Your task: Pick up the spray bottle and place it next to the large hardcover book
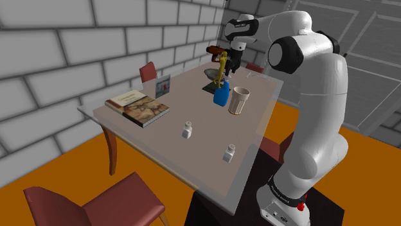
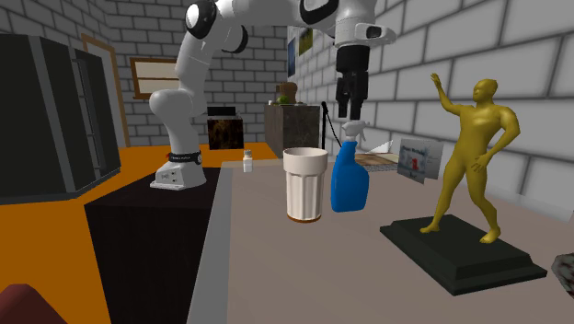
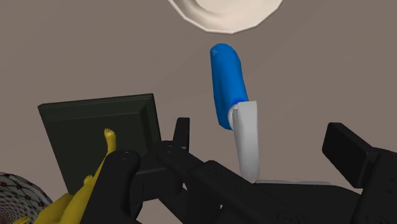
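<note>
White rounded arm [image 1: 319, 112], dark joints, black jaws

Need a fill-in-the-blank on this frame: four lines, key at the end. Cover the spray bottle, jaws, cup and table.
The spray bottle has a ___ body.
The jaws stand ___ over its white head.
The cup beside it stands ___.
On the table stand ___ small white bottles.
Missing words: blue; open; upright; two.
</note>
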`<state>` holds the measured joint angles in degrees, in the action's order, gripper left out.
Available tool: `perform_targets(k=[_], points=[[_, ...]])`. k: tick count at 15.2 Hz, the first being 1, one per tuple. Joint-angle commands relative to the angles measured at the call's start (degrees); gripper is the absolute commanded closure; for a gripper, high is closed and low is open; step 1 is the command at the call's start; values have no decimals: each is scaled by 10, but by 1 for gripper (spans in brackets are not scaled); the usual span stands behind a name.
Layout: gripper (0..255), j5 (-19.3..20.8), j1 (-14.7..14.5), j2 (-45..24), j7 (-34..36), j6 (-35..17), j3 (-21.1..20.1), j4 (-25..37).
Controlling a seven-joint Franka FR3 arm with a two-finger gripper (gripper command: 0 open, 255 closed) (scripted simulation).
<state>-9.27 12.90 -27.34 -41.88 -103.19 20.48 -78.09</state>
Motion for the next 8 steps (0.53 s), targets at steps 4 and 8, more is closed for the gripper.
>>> perform_targets(k=[4,8], points=[[0,-5,0,-10,-4,-32,-3,-22],[0,-6,-1,-13,-6,-51,-3,-37]])
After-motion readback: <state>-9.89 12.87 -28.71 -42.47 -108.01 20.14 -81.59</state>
